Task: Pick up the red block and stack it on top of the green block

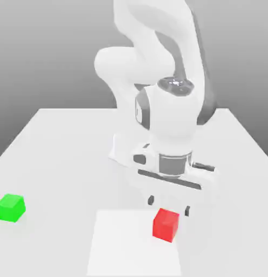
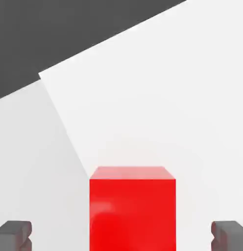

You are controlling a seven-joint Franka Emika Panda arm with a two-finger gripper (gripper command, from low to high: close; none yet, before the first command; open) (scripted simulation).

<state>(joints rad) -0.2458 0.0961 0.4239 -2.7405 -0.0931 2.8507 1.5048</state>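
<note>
Currently the task stands at its approach stage; nothing has been grasped and nothing stacked. The red block (image 1: 166, 224) rests on the white table (image 1: 60, 146), on a paler square patch (image 1: 120, 243) near the front edge in the exterior view; the green block (image 1: 10, 208) sits well apart from it, toward the exterior view's left, with its top face bare.

The gripper (image 1: 168, 204) hangs directly above and just behind the red block, pointing downward; its fingers (image 2: 14, 234) stand fully spread, one on each side of the cube in the hand view, with clear gaps between each pad and the cube's faces; the claw holds nothing.

Status of steps, as judged from this arrangement:
- Alignment over the red block: largely achieved; the cube lies centred between the jaws.
- Descent to grasp height: apparently incomplete.
- Closing on the cube: not yet done.
- Lift, transfer toward the green block, placement on its top face, release: all outstanding.

The greater part of the task therefore remains.
</note>
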